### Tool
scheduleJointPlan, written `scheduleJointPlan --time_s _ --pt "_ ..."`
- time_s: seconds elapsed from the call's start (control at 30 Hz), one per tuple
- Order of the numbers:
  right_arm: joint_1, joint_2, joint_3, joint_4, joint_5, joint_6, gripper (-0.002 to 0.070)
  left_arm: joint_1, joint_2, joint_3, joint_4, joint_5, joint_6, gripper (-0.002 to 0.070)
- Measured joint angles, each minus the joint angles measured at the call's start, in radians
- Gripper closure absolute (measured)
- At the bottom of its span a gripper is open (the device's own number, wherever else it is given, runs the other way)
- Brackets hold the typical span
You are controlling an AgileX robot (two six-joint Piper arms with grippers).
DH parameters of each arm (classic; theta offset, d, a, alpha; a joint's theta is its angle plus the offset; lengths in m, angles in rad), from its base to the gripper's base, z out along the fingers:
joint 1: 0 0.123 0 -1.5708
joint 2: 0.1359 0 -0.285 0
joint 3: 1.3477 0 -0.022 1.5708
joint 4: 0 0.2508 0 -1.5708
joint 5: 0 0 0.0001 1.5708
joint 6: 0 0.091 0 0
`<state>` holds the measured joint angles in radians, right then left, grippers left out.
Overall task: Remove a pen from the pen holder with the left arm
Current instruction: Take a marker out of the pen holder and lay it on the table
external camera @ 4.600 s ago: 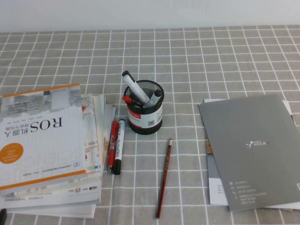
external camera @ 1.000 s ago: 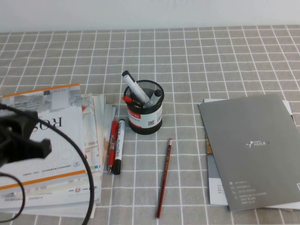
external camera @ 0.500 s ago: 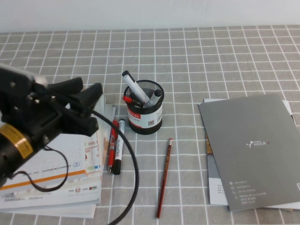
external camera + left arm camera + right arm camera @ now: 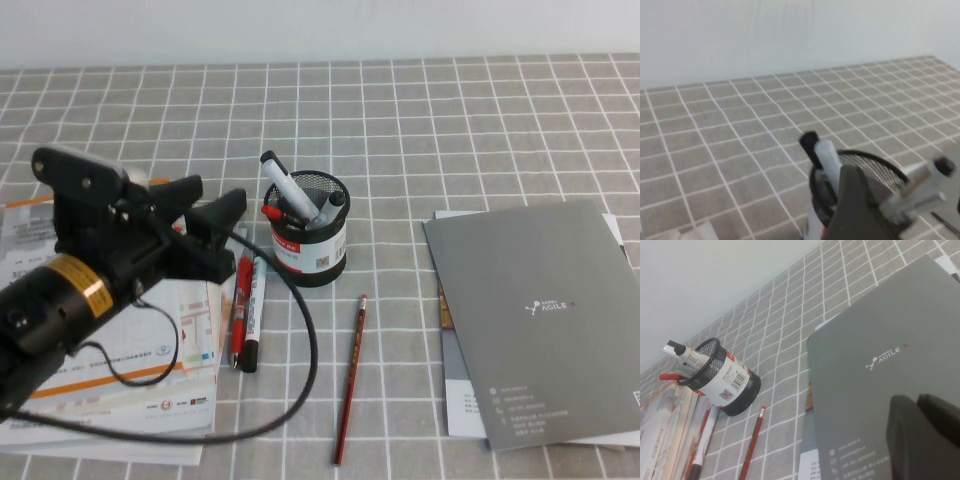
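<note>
High view: we see the left gripper (image 4: 218, 193) hovering above the far right corner of a stack of books (image 4: 120, 395) on the left side of the table, its jaws spread apart and empty, aimed rightward at the black mesh pen holder (image 4: 311, 250) just beside it but not touching. The holder stands upright near the middle of the grey checked tablecloth (image 4: 450, 130) and holds a white marker with a black cap (image 4: 285, 186) leaning to the left, a red pen (image 4: 272, 212) and a grey marker (image 4: 331, 208). On the cloth between the books and the holder lie a second red pen (image 4: 240, 312) and a black-tipped white marker (image 4: 253, 318), side by side. A red pencil (image 4: 350, 380) lies nearer to us, right of them. A grey booklet (image 4: 540, 320) rests on loose papers at the right. In the left wrist view one dark finger (image 4: 855, 207) shows in front of the holder's rim. The right gripper (image 4: 920, 437) appears only in the right wrist view, low over the near part of the booklet; its state we cannot tell.
</note>
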<state>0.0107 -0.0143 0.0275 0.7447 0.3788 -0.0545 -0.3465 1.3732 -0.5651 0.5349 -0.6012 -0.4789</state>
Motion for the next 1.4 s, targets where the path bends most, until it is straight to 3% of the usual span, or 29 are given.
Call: scheduleJointPlan --time_s 0.3,0.73,1.4 --pt "0.0 0.0 0.0 0.002 0.0 0.0 0.0689 0.017 0.135 -0.098 -0.053 -0.088 -0.035 0.0303" --pt "0.0 0.0 0.0 0.002 0.0 0.0 0.0689 0.017 0.33 -0.257 -0.022 -0.121 -0.079 0.0302" --pt "0.0 0.0 0.0 0.002 0.0 0.0 0.0689 -0.01 0.425 -0.278 -0.029 -0.105 -0.131 0.0302"
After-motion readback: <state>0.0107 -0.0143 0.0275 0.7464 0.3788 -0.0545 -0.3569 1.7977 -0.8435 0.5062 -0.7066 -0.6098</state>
